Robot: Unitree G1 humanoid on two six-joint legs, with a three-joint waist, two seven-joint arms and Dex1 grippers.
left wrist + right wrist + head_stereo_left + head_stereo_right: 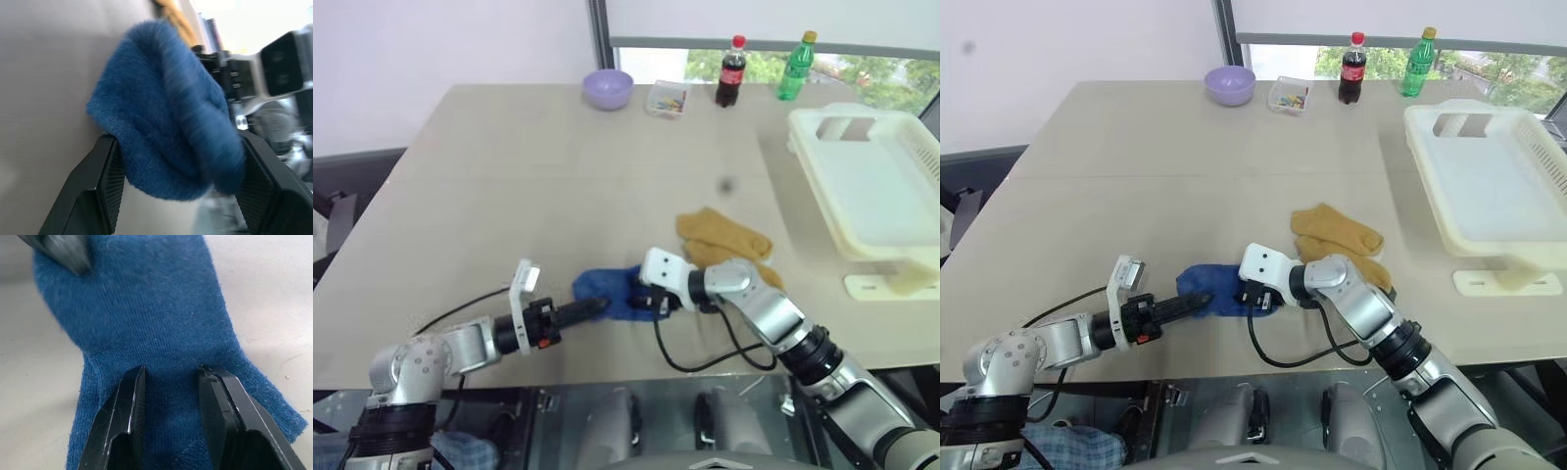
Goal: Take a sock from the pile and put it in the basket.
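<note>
- Left gripper [171, 196] stands with jaws spread wide, the blue sock [166, 112] bulging between them and brushing both pads; whether it bears on the fabric is unclear.
- Right gripper [168, 396] holds its jaws part-open over the same sock, a band of flat fabric between the tips; a pinch cannot be confirmed.
- The step looks like securing one sock: best to close on a raised fold, then lift clear before swinging out.
- Just beyond the right jaws lie the mustard socks [724, 237] of the pile.
- The basket [871, 181], well past the right jaws, shows in the head views; the wrist views give the fabric at the jaws instead.
</note>
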